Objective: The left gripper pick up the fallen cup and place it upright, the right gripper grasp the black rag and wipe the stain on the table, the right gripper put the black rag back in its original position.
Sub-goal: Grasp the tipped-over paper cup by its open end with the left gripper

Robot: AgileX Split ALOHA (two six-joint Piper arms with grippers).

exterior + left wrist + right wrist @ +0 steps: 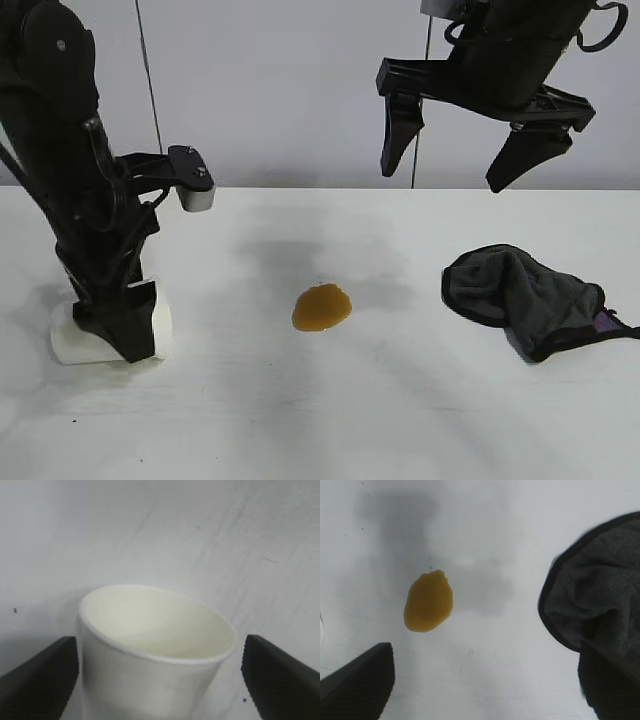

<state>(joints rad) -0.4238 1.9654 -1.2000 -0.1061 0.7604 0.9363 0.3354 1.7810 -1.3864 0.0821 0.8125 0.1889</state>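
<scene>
The white cup (pixel 72 346) lies on its side at the left of the table (pixel 400 420). My left gripper (pixel 120 340) is down over it, open, with one finger on each side of the cup (pixel 150 670) and a gap on one side. The amber stain (pixel 322 307) is at the table's middle and also shows in the right wrist view (pixel 428 601). The black rag (pixel 530 295) lies crumpled at the right. My right gripper (pixel 455 150) hangs high above the table between the stain and the rag (pixel 600 600), open and empty.
The left arm's white-grey box (pixel 197 190) juts out above the table to the right of the arm. A thin cable (pixel 150 80) hangs down at the back. Bare table lies between the cup and the stain and along the front.
</scene>
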